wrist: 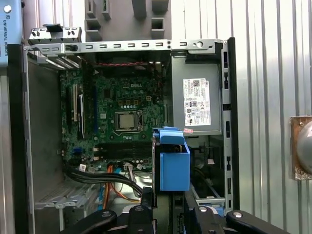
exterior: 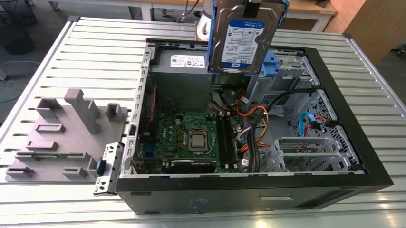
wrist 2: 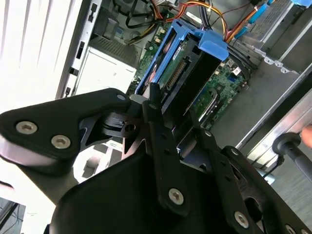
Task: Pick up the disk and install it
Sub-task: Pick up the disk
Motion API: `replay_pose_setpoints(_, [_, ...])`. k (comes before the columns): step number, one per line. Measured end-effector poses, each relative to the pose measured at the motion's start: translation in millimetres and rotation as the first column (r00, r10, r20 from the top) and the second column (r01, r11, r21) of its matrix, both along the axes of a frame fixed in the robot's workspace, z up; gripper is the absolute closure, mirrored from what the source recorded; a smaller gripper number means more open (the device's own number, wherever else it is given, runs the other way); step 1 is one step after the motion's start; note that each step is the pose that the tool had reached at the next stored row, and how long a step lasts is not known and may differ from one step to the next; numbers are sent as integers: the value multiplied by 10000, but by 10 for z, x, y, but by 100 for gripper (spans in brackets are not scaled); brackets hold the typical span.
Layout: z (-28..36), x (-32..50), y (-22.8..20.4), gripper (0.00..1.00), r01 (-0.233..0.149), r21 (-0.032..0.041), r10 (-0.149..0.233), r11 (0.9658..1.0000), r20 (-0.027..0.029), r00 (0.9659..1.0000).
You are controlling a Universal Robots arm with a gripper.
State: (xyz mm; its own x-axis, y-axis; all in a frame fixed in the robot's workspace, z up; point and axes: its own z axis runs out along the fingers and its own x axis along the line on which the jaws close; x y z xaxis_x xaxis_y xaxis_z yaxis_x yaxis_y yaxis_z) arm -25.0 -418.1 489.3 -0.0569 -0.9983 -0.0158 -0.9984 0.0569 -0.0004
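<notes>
The disk (exterior: 244, 40), a silver drive with a blue-and-white label and blue side rails, hangs upright above the back of the open computer case (exterior: 355, 142). My gripper (exterior: 252, 5) is shut on its upper end. In the second wrist view the two black fingers (wrist 2: 157, 114) clamp the disk (wrist 2: 187, 73) from both sides, its connector end pointing up toward the gripper. In the first wrist view the disk's blue rail (wrist: 173, 163) sticks out between the fingers (wrist: 146, 202), next to the grey power supply (wrist: 197, 100).
Inside the case lie the green motherboard (exterior: 190, 137), loose cables (exterior: 266, 118) and a metal drive cage (exterior: 295, 71) with a bare blue clip (exterior: 271, 61). A grey moulded fixture (exterior: 63, 137) sits on the slatted metal table (exterior: 95, 52) at the exterior view's left.
</notes>
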Motion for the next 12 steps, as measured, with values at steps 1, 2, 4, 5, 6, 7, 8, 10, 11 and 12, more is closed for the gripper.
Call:
replay_pose_setpoints(1, [0, 0, -13, 65, 0, 0, 0, 10000, -1, 10000])
replay_pose_setpoints(2, [0, 0, -27, 65, 0, -1, 0, 10000, 0, 10000])
replay_pose_setpoints(4, [0, 0, -51, 65, 1, -1, -1, 10000, 0, 10000])
replay_pose_setpoints(5, [1, 0, -61, 65, 0, -1, 0, 10000, -1, 10000])
replay_pose_setpoints(6, [0, 0, -71, 65, 0, 0, 0, 10000, 0, 10000])
replay_pose_setpoints(7, [0, 0, -79, 65, 0, 0, 0, 10000, 0, 10000])
replay_pose_setpoints(8, [0, -1, -84, 65, 1, 0, -1, 10000, 0, 10000])
replay_pose_setpoints(10, [0, 0, -85, 65, 1, 0, -1, 10000, 0, 10000])
replay_pose_setpoints(11, [0, 0, -118, 65, 1, 0, -1, 10000, 0, 10000])
replay_pose_setpoints(12, [0, 0, -154, 65, 1, -39, -1, 10000, 0, 10000])
